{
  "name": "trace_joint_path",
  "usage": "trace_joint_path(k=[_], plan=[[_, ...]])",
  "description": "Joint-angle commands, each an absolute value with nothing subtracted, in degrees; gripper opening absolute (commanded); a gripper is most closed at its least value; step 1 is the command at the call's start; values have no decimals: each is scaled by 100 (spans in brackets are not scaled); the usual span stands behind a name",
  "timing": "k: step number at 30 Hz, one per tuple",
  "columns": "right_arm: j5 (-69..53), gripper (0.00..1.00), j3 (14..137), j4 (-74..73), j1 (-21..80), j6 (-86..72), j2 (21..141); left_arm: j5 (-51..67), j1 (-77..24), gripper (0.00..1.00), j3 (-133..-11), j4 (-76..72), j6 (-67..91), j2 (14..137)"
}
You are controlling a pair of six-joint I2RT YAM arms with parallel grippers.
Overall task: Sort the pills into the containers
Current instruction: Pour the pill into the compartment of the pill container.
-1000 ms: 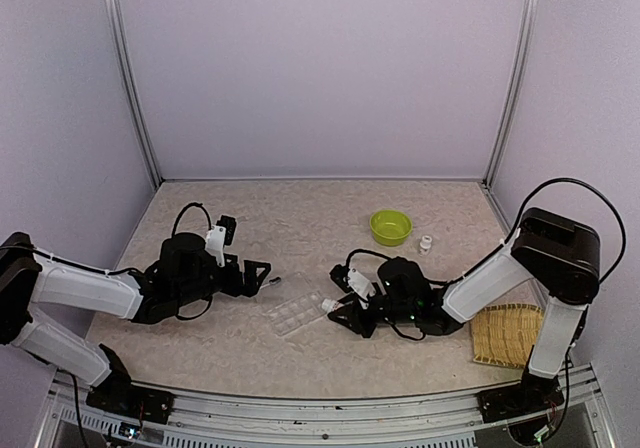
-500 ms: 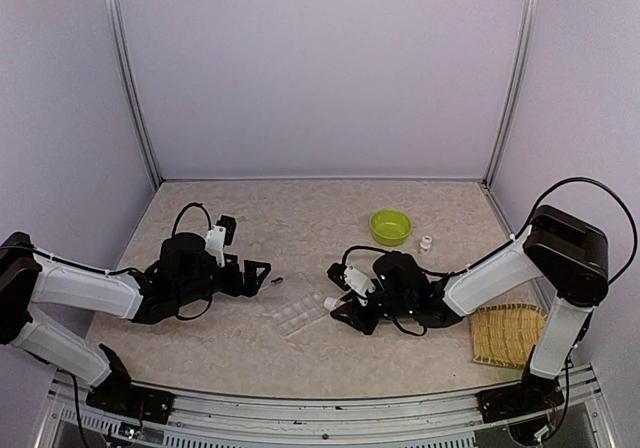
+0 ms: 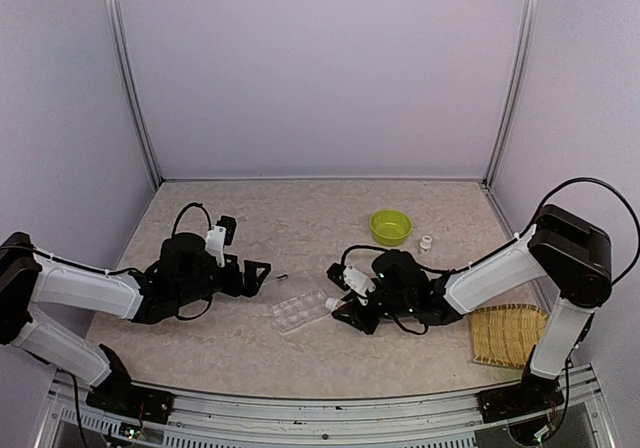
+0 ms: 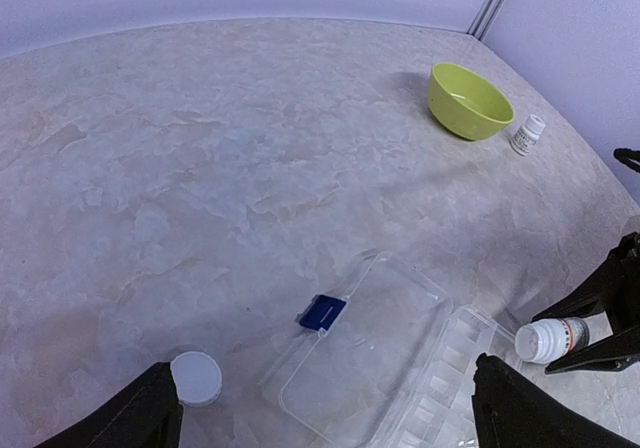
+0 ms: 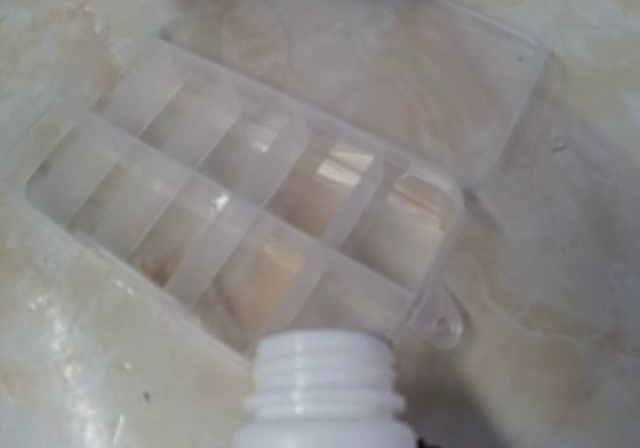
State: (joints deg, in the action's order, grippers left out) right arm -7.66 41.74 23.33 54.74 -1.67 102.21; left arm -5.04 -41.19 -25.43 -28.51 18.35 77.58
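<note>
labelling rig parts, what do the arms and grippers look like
Both arms have white tubular links between black joint housings. The left arm carries a white bracket and a looping black cable near its wrist; the right arm has a black cable arcing over its elbow. The left gripper and right gripper have black angular fingers.

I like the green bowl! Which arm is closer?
Right. The right gripper, holding a white bottle, sits just front-left of the lime-green bowl; the left gripper is much farther left.

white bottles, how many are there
2. One bottle stands beside the bowl; the other, uncapped, lies tilted in the right end effector, mouth toward the pill box. More could be hidden.
</note>
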Motion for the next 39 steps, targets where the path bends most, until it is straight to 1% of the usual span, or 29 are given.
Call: trace_joint_path(k=[1,39], plan=[[-665,0,4192,1740,5547,-114,10111,-560,-4087,99,-2593,-2821,1808,7767],[-457,0,3839,849,5547,-9,9503,-553,-4087,99,-2613,-2770,1812,7756]])
